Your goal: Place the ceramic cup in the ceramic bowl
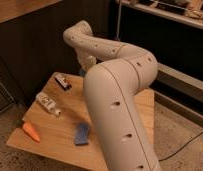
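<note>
Gripper hidden behind the arm (120,100); fingers closed.
You've got the gripper above the tabletop's (65,116) far edge. The arm also hides the ceramic cup and ceramic bowl from you. Sponge (82,134) near front edge, carrot (31,131) at front-left corner.

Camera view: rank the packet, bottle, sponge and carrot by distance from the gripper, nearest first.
The gripper hangs at the far edge of the table, mostly hidden behind the arm.
1. packet, far left
2. bottle, left edge, mid-table
3. sponge, near side, centre
4. carrot, near left corner
</note>
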You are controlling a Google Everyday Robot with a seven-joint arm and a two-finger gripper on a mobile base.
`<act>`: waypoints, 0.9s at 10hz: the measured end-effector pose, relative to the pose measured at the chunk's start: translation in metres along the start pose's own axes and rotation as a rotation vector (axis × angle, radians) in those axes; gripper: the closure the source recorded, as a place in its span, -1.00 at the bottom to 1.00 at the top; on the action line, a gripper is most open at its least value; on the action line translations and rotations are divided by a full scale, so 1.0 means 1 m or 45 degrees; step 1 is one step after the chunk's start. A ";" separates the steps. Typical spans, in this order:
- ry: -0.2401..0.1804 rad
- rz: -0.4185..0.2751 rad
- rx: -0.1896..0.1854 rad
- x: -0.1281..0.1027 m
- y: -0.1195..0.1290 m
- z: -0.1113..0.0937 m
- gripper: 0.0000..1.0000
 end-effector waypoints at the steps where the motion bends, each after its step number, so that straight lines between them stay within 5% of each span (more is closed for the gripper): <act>1: 0.001 0.002 -0.008 -0.001 0.001 0.002 1.00; 9: 0.116 0.034 0.056 0.003 -0.018 0.076 1.00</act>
